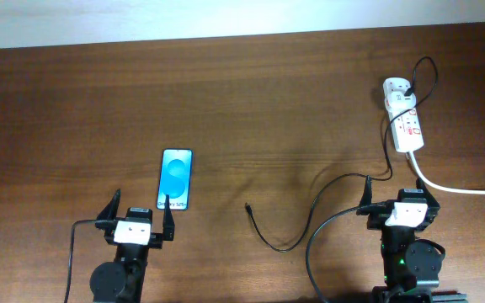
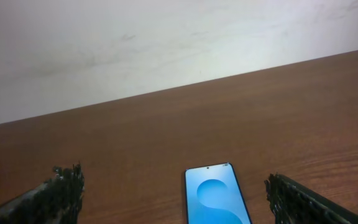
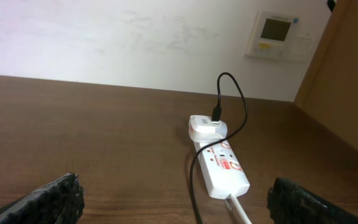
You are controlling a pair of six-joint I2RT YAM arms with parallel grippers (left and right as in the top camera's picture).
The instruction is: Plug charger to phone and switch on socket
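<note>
The phone [image 1: 176, 179] lies face up on the wooden table, its blue screen lit. My left gripper [image 1: 139, 206] stands open just before its near end; in the left wrist view the phone [image 2: 213, 199] lies between the spread fingers [image 2: 61, 193], toward the right one. The charger [image 1: 268, 238] curves across the table with its loose tip [image 1: 247, 207] right of the phone. Its black plug [image 3: 217, 114] sits in the far end of the socket [image 1: 404, 118]. My right gripper [image 1: 400, 195] is open, just short of the socket [image 3: 222, 168], holding nothing.
A thick white cord [image 1: 453, 187] runs from the socket's near end off to the right. The charger cable [image 3: 194, 180] passes below my right fingers. A wall panel with a small screen [image 3: 273, 34] and a wooden board [image 3: 347, 74] stand behind the table.
</note>
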